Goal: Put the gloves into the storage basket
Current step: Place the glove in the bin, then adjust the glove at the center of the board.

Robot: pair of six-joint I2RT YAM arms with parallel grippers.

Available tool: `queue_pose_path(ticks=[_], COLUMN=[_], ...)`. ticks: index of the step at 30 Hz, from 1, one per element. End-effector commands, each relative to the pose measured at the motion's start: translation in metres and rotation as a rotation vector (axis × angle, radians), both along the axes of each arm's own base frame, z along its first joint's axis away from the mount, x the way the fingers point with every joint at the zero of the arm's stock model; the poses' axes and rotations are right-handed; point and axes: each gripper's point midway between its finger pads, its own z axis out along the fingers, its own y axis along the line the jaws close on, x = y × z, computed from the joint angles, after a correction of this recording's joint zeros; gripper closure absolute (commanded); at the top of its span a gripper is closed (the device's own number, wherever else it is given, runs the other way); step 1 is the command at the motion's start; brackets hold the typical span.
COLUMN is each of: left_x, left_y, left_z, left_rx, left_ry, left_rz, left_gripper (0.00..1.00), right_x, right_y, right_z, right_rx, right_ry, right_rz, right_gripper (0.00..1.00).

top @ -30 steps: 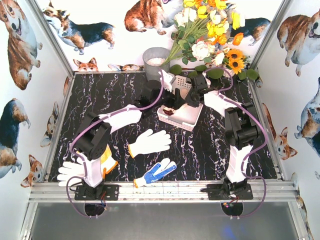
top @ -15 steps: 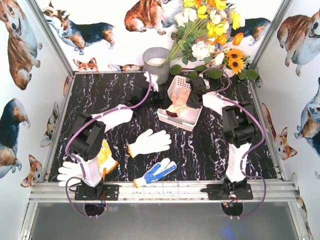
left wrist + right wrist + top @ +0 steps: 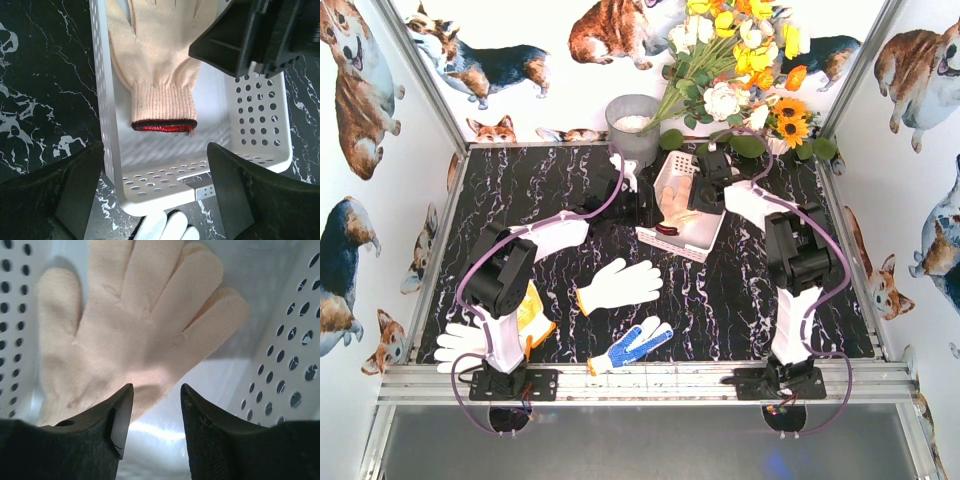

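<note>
The white slotted storage basket (image 3: 705, 238) stands at the back middle of the table. A pale yellow glove (image 3: 677, 205) with a dark red-edged cuff lies flat inside it, also seen in the left wrist view (image 3: 155, 55) and the right wrist view (image 3: 135, 325). My right gripper (image 3: 705, 190) is open and empty just above the glove's fingers (image 3: 156, 387). My left gripper (image 3: 635, 203) is wide open and empty over the basket's near left end (image 3: 155, 147). A white glove (image 3: 618, 284), a blue-dotted glove (image 3: 630, 345), an orange-yellow glove (image 3: 533, 318) and another white glove (image 3: 460, 343) lie on the table.
A grey metal bucket (image 3: 632, 125) stands behind the basket, beside a bunch of flowers (image 3: 740, 60). The left arm's base partly covers the orange-yellow and far-left white gloves. A metal rail (image 3: 640, 382) runs along the near edge.
The left gripper has drawn back to the left, off the middle of the basket. The pale yellow glove now shows lying flat inside. The right gripper has shifted slightly toward the back.
</note>
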Motion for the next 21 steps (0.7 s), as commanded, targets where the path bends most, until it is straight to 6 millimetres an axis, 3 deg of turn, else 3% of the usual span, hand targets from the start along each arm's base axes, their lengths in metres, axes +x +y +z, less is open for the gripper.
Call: queue_pose_path(ticks=[1,8,13,21], left_x=[0.001,-0.007,-0.013,-0.02], left_y=[0.0,-0.005,-0.005,-0.004], left_z=[0.002,0.004,0.0,-0.003], left_rx=[-0.018,-0.055,-0.059,-0.04], left_ry=[0.01,0.029,0.047,0.052], left_rz=[0.004,-0.021,-0.033,-0.027], left_gripper=[0.22,0.22,0.22,0.22], right_x=[0.005,-0.029,-0.041,-0.051], right_y=[0.018,0.05,0.069,0.061], right_z=[0.078,0.068,0.056,0.035], right_rx=[0.094,0.274,0.346,0.276], right_ry=[-0.145,-0.02,0.045,0.101], right_rz=[0.065,0.101,0.123,0.074], right_gripper=[0.55,0.6,0.59,0.64])
